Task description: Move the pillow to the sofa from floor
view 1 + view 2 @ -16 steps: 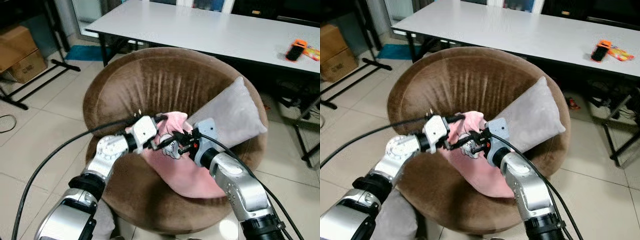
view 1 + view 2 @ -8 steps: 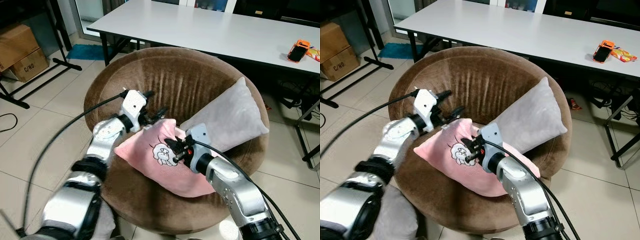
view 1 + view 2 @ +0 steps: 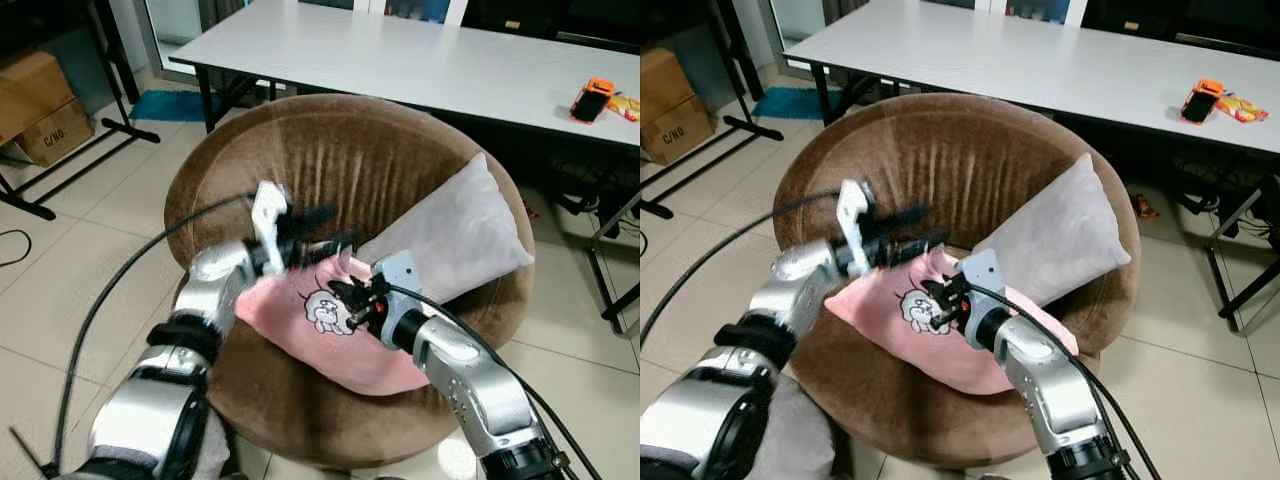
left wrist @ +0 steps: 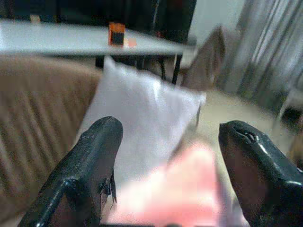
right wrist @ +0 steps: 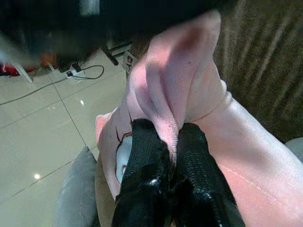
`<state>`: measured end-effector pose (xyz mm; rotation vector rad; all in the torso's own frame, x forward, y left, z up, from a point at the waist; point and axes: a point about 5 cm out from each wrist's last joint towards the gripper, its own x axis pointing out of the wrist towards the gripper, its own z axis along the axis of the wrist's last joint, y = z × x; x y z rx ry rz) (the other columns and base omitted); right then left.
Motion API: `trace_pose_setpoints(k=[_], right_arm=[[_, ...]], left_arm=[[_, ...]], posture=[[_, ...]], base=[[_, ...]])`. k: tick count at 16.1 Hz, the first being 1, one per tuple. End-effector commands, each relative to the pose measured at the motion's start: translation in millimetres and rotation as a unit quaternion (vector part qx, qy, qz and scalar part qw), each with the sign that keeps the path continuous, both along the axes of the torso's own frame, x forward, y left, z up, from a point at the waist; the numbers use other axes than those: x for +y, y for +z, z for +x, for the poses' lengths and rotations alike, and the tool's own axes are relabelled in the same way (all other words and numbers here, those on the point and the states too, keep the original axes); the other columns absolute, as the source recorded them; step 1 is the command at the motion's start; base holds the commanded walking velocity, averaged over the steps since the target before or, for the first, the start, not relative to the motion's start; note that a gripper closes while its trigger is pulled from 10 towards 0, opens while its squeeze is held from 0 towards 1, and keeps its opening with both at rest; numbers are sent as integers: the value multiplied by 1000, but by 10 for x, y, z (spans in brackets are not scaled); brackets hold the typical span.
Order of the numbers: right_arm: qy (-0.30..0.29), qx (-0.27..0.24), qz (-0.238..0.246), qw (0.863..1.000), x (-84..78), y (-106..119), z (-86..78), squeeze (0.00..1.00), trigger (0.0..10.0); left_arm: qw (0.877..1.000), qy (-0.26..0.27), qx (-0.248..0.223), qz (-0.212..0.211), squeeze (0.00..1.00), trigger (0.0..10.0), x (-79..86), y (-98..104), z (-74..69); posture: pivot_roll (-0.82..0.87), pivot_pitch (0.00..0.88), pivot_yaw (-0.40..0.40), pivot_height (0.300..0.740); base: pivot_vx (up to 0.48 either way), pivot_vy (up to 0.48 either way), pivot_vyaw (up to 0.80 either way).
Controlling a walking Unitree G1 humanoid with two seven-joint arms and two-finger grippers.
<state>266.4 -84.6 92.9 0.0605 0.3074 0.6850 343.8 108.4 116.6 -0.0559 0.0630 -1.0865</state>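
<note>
1. The pink square pillow with a cartoon print (image 3: 320, 320) lies on the seat of the round brown velvet sofa chair (image 3: 330, 160), beside a grey pillow (image 3: 450, 235).
2. The right gripper (image 3: 350, 300) pinches a fold of the pink fabric.
3. The left gripper (image 3: 325, 228) hovers above the pillow, fingers (image 4: 90, 161) spread wide and empty.

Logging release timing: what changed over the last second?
The left gripper let go of the pink pillow and lifted clear, open. The pillow spread flat on the brown sofa. The right gripper stays shut on it; the grey pillow is unmoved.
</note>
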Motion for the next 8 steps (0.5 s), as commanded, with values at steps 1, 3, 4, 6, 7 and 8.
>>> trace_pose_setpoints(k=[1, 3, 4, 6, 7, 8], right_arm=[[11, -21, 5, 1000, 29, 80, -5, 0, 10000], [14, -23, 8, 1000, 31, 88, -9, 0, 10000], [15, -24, 9, 1000, 30, 93, -11, 0, 10000], [15, -25, 11, 1000, 28, 103, -10, 0, 10000], [14, -26, 13, 999, 28, 109, -9, 0, 10000], [15, -29, 18, 999, 29, 129, -8, 0, 10000]], left_arm=[[999, -1, -12, 45, 0, 10000, -2, -52, -10], [983, 78, -42, 159, 0, 10000, 119, -182, 38], [980, 85, -38, 175, 0, 10000, 146, -220, 33], [979, 73, -18, 191, 0, 10000, 136, -323, -18], [976, 69, -14, 205, 0, 10000, 132, -372, -41], [970, 63, -12, 233, 0, 10000, 121, -467, -86]], posture=[[-172, 0, -11, 740], [-172, 0, -12, 740], [-177, 0, -12, 740], [-178, 0, -13, 740], [-179, 0, -14, 740], [-183, 0, -15, 740]], base=[[0, 0, 0], [0, 0, 0], [0, 0, 0], [0, 0, 0], [0, 0, 0], [0, 0, 0]])
